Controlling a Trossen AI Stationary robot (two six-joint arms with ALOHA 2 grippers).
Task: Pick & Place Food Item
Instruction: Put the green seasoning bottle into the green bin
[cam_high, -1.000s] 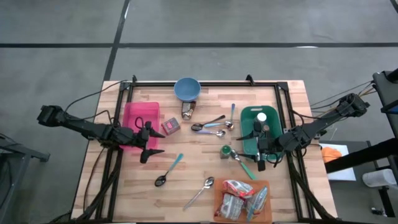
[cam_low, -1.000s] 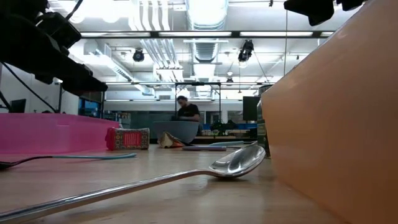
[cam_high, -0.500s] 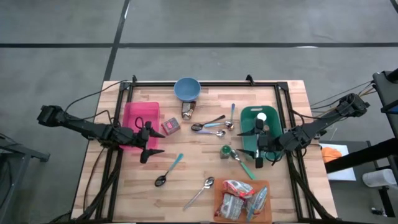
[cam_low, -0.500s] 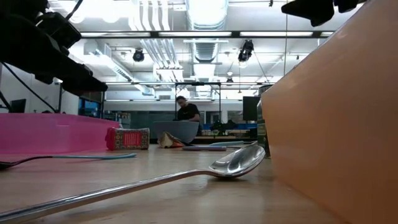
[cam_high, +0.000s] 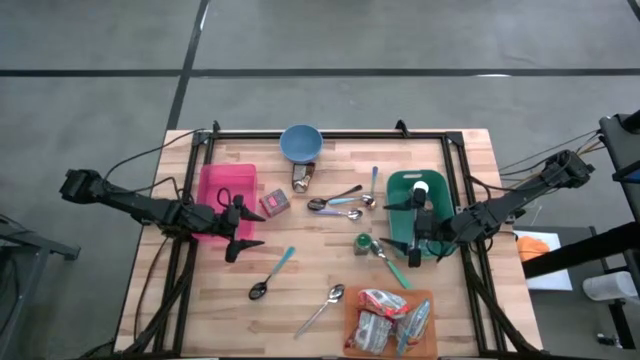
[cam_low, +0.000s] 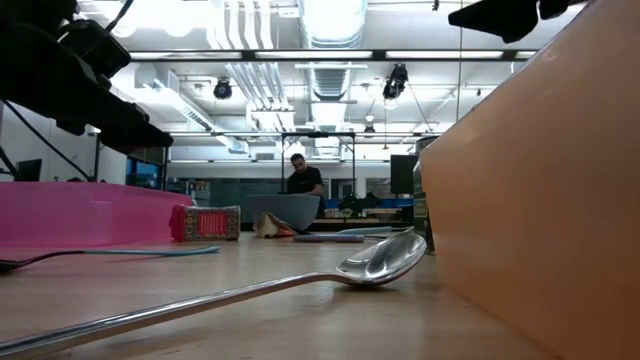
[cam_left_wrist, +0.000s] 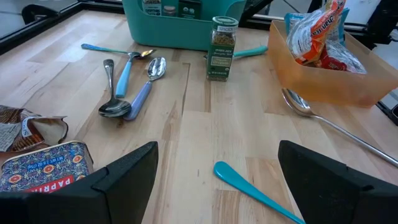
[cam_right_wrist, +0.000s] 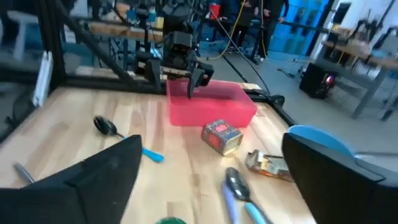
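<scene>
Green bin in the high view holds a white-capped item; the right gripper hangs over it, jaws apart, empty. A descent could clip the bin wall, I judge. The orange tray carries food packets; the pink bin looks empty, with the left gripper beside it, jaws apart.

Low view: a steel spoon lies against the tray.

Left wrist view: a spice jar stands on the bench, easily toppled.

Right wrist view: a red tin sits near the pink bin.
</scene>
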